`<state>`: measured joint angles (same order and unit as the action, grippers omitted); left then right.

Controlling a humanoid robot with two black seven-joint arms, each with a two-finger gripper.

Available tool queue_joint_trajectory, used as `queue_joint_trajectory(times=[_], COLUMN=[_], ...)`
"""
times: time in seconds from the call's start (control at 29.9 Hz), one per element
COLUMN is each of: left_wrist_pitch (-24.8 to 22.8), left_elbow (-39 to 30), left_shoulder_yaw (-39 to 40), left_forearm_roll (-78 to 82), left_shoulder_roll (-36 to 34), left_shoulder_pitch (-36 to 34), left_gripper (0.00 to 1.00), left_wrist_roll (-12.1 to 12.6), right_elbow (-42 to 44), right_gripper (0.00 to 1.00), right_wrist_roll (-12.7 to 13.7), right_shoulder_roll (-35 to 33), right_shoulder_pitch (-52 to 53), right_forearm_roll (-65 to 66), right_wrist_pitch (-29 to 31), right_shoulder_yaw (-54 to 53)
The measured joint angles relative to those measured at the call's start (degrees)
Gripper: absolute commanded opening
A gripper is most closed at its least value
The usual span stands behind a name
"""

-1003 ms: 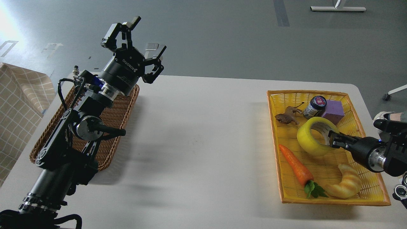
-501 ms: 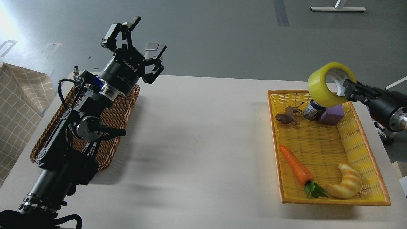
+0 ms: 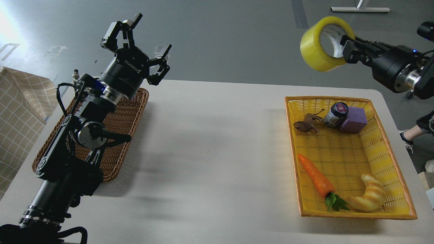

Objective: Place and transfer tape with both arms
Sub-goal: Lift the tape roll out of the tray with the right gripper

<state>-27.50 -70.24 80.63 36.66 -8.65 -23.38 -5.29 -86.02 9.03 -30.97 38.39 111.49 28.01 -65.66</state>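
Observation:
The yellow tape roll (image 3: pixel 317 51) with its grey-white core hangs in the air at the upper right, well above the yellow basket (image 3: pixel 390 152). My right gripper (image 3: pixel 349 45) is shut on the roll's right rim, with one finger inside the core. My left gripper (image 3: pixel 140 39) is open and empty. It is held high above the far end of the brown wicker basket (image 3: pixel 115 135) at the left.
The yellow basket holds a toy carrot (image 3: pixel 315 178), a croissant (image 3: pixel 369 196), a toy animal (image 3: pixel 305 125), a small jar (image 3: pixel 335 114) and a purple block (image 3: pixel 354 120). A checked cloth (image 3: pixel 20 112) lies at the far left. A person's shoe (image 3: pixel 406 139) shows at the right edge.
My right gripper has lifted the tape roll out of the yellow basket, up and slightly left. My left gripper has shifted a little up and to the left and stays open.

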Motion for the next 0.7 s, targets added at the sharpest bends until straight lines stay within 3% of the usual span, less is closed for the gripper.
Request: queue_joint_trajectory(times=[0.27, 0.7], left_wrist_pitch=[0.0, 0.0], left_elbow=[-0.5, -0.5], left_shoulder_yaw=[0.1, 0.0], left_forearm_roll=[0.1, 0.2], left_shoulder_roll=[-0.2, -1.0], left_shoulder_pitch=[0.2, 0.0], left_gripper=[0.98, 0.98], left_wrist_roll=[0.0, 0.1], right_elbow=[6.4, 10.4], right_gripper=[0.02, 0.02], right_wrist_roll=[0.0, 0.8], right_shoulder_roll=[9.1, 19.4], right_shoulder_pitch=[7.2, 7.2], right_forearm_roll=[0.3, 0.9], right_wrist_pitch=[0.0, 0.0], right_shoulder_yaw=[7.5, 14.6])
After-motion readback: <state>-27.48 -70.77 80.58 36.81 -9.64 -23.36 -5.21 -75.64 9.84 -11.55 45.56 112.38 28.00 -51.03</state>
